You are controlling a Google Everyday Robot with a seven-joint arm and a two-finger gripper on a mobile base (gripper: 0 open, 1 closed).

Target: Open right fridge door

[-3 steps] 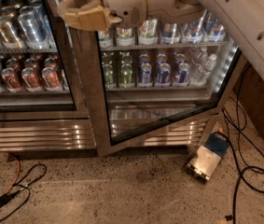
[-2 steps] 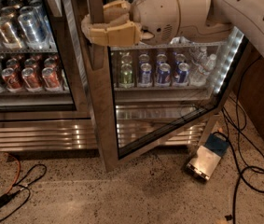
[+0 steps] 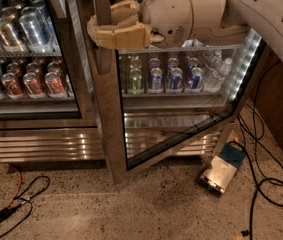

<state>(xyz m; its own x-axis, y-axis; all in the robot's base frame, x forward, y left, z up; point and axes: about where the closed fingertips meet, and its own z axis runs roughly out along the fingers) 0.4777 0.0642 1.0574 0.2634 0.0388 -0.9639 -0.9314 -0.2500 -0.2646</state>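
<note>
Gripper (image 3: 97,28) upper centre of frame, at free edge of right fridge door (image 3: 176,129); clamped or merely hooked, cannot tell. Door mid-frame, standing partly ajar. Pulling step, likely; next needs wider outward sweep along hinge arc.

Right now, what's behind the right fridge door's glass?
Behind the right fridge door: one shelf with a green can, blue cans and clear bottles. The claw, at the door's edge, and the arm hide the shelf above.

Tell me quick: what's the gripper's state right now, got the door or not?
Gripper: at the upper steel edge of the right fridge door; partly open and opening; whether still holding cannot be told.
</note>
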